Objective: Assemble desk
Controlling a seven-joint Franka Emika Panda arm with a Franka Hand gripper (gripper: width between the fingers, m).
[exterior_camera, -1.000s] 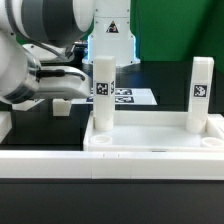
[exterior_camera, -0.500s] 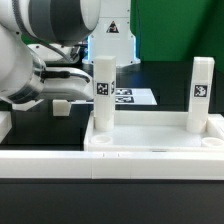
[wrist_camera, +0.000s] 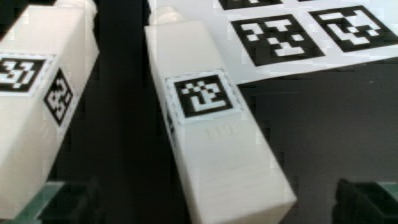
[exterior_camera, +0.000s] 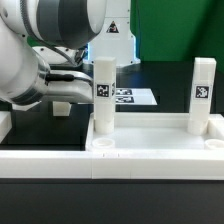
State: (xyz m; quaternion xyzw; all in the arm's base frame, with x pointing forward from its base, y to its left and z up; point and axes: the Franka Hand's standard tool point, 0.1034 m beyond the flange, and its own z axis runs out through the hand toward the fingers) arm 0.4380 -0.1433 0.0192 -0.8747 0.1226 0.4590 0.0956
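Your gripper [wrist_camera: 214, 203] hung with jaws wide apart, gripping nothing, astride a loose leg [wrist_camera: 217, 115] lying flat, its long axis running toward the marker board [wrist_camera: 302, 35]. In the exterior view the desk top [exterior_camera: 150, 128] sat at four o'clock, stretched from nine to three, with two fitted legs [exterior_camera: 103, 95] pointing to twelve.

Tagged white leg [wrist_camera: 210, 130] between spread fingertips [wrist_camera: 370, 202]; 2nd leg [wrist_camera: 39, 85] beside; marker board [wrist_camera: 302, 35] near.

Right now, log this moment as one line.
phase: desk assembly | gripper: open, empty | desk top: two legs upright, exterior-left leg nearest gripper, exterior-right leg
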